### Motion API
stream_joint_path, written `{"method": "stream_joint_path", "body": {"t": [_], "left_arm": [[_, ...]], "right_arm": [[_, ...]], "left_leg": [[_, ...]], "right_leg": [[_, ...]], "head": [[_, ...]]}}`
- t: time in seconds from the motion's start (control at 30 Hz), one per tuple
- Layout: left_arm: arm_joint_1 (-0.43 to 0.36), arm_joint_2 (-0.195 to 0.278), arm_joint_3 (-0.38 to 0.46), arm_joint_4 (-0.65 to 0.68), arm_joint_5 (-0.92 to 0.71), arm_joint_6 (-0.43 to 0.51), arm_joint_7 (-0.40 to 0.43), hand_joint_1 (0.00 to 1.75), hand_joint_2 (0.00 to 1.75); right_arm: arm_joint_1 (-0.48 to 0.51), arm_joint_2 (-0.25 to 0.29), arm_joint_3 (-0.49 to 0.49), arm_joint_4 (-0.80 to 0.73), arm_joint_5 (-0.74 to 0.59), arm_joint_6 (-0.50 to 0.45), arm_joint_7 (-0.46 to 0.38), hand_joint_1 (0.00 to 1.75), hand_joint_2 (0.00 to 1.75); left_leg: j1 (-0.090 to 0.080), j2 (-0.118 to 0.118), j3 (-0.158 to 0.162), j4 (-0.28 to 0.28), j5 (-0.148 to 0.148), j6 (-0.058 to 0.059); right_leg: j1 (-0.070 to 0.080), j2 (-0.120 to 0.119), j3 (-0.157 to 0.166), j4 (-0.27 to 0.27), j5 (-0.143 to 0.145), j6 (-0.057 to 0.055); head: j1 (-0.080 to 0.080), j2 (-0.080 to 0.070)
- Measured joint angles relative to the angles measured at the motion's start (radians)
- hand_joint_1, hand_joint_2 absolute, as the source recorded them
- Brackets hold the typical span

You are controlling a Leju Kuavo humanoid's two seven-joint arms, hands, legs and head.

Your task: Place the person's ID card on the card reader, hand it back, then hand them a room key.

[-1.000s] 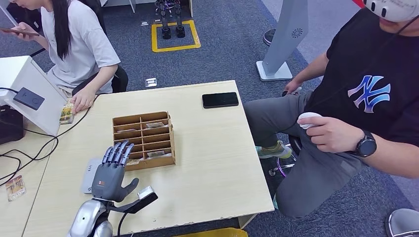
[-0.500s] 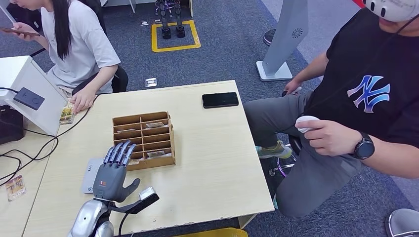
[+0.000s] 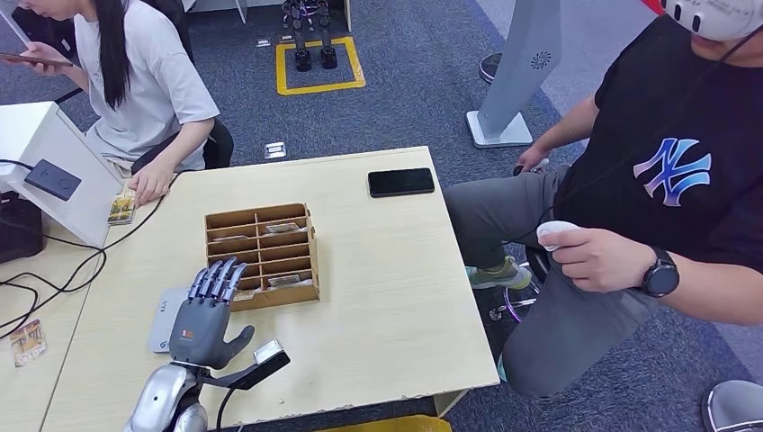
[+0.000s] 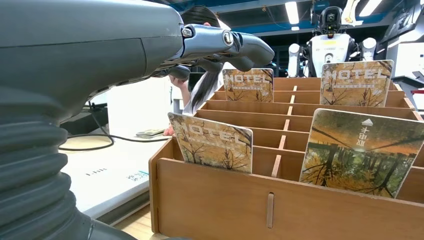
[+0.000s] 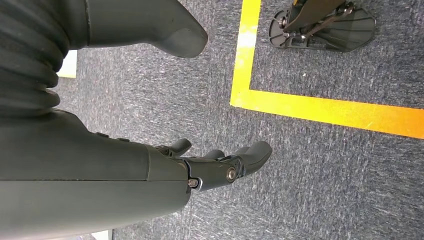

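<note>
blue-grey carpet with a yellow floor marking [image 3: 320, 65] surrounds a pale wooden table [image 3: 387, 297]. near the middle of the table stands a wooden card rack [image 3: 262, 256] split into slots, with hotel room key cards [image 4: 211, 142] standing in several of them; the wrist view shows "hotel" printed on their tops. the left hand [image 3: 205, 315] hovers at the rack's near left corner, fingers [image 3: 216, 279] extended and apart, thumb out to the side, holding nothing. under the hand lies a flat white card reader [image 3: 162, 315], partly hidden. a black phone [image 3: 401, 182] lies near the table's far right edge, well apart from the rack.

at the far left a person in a grey t-shirt [image 3: 144, 85] sits with one hand resting on a card [image 3: 121, 207] at the table's edge, beside a white box [image 3: 40, 162] with a black device on it and cables trailing off. another card [image 3: 28, 342] lies on the adjoining desk at left. on the right a person in a black t-shirt [image 3: 684, 153] and a watch sits holding a small white object [image 3: 553, 232].

the right hand [image 5: 220, 165] hangs above the carpet, fingers loosely extended, empty.
</note>
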Motion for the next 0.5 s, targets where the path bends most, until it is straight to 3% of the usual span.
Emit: {"method": "stream_joint_path", "body": {"t": [0.07,0.2,0.33,0.5], "left_arm": [[0.000,0.000,0.000,0.001,-0.002,0.000,0.007,0.00,1.75],[0.000,0.001,0.000,0.008,-0.009,0.001,0.015,1.71,1.75],[-0.001,0.001,0.000,0.023,-0.012,0.003,0.016,1.55,1.75],[-0.004,0.001,0.000,0.043,0.008,0.013,0.011,1.73,1.75]], "right_arm": [[0.000,0.000,0.000,0.000,0.000,0.000,0.000,0.00,1.75],[0.000,0.000,0.000,0.000,0.000,0.000,-0.002,0.00,1.75],[0.000,0.000,0.000,0.000,0.000,0.000,-0.004,0.00,1.75],[-0.001,0.000,0.000,0.000,0.000,-0.001,-0.005,0.00,1.75]], "left_leg": [[0.000,0.000,0.000,0.000,0.000,0.000],[0.000,0.000,0.000,0.000,0.000,0.000],[0.000,0.000,0.000,0.000,0.000,0.000],[0.000,0.000,0.000,0.000,0.000,0.000]], "right_leg": [[0.000,0.000,0.000,0.000,0.000,0.000],[0.000,0.000,0.000,0.000,0.000,0.000],[0.000,0.000,0.000,0.000,0.000,0.000],[0.000,0.000,0.000,0.000,0.000,0.000]], "head": [[0.000,0.000],[0.000,0.000],[0.000,0.000],[0.000,0.000]]}}
